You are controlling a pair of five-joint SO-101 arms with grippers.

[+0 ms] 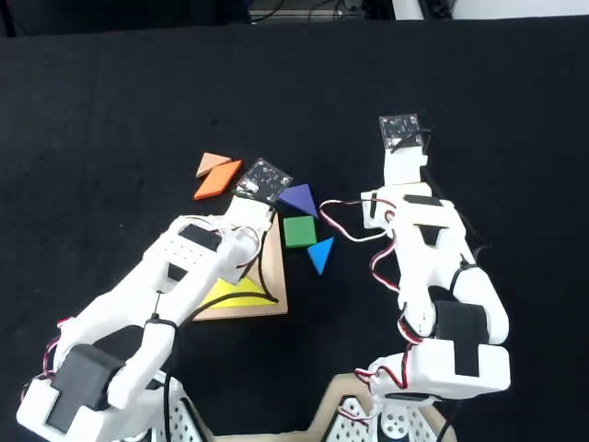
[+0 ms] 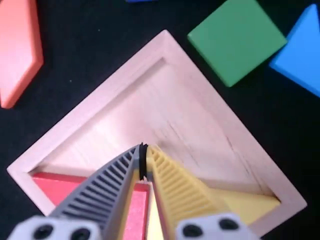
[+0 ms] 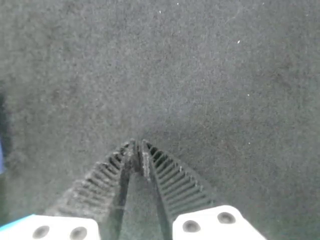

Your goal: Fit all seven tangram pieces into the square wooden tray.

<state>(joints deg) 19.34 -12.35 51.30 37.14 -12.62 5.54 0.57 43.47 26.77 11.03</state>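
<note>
Because the square wooden tray (image 2: 170,110) appears to lie unfixed on the cloth, the left gripper (image 2: 143,150), clenched on nothing directly over it, could shove it and unseat the yellow triangle (image 2: 240,202) and red piece (image 2: 52,187) at its near and left sides. The orange parallelogram (image 2: 17,50), green square (image 2: 235,40) and blue triangle (image 2: 302,50) lie outside. The right gripper (image 3: 136,150), clenched empty over bare cloth at right, could scatter them.

Table (image 1: 110,92): covered edge to edge in black cloth, matte, finely napped, flecked with pale lint in the right wrist view (image 3: 200,75); lighting even, shadows soft. Far edge: dark strip with a tangle of cables (image 1: 313,9); beside it, at the far corner, a white surface (image 1: 497,7), its nature unclear.
</note>
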